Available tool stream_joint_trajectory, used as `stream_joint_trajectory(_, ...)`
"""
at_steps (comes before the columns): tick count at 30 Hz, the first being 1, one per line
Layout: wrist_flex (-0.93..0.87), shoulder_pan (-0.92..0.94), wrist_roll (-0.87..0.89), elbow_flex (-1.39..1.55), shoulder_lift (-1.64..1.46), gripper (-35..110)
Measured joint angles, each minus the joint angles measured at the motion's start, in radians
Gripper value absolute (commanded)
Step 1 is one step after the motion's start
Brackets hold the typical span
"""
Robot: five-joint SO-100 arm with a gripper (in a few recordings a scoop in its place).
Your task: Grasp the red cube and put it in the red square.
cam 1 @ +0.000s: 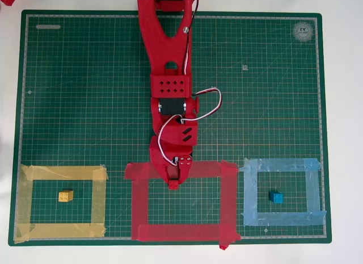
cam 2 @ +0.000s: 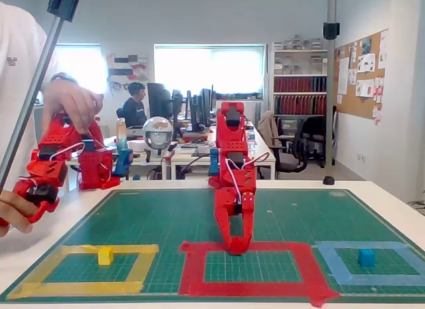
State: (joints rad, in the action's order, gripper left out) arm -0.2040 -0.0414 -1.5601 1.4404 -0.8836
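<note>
- The red arm is reaching down the middle of the green cutting mat in the overhead view, its gripper pointing at the near side of the mat
- The gripper tip is sitting over the top strip of the red square; in the fixed view the gripper is touching down on the far strip of that same frame
- The claw is clenched, its fingers red against red tape
- The red cube is held between the fingertips, red against the same red
- The yellow cube is lying inside the yellow tape frame, at picture-left of the red square
- The blue cube is lying inside the light-blue tape frame, at picture-right
- In the fixed view the yellow cube and blue cube are resting inside their frames, both well apart from the gripper
- White wires are looping beside the arm's wrist
</note>
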Motion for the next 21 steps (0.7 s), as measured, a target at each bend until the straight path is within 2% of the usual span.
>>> stream_joint_trajectory(21,0.000,0.037,-0.014,-0.143,0.067,2)
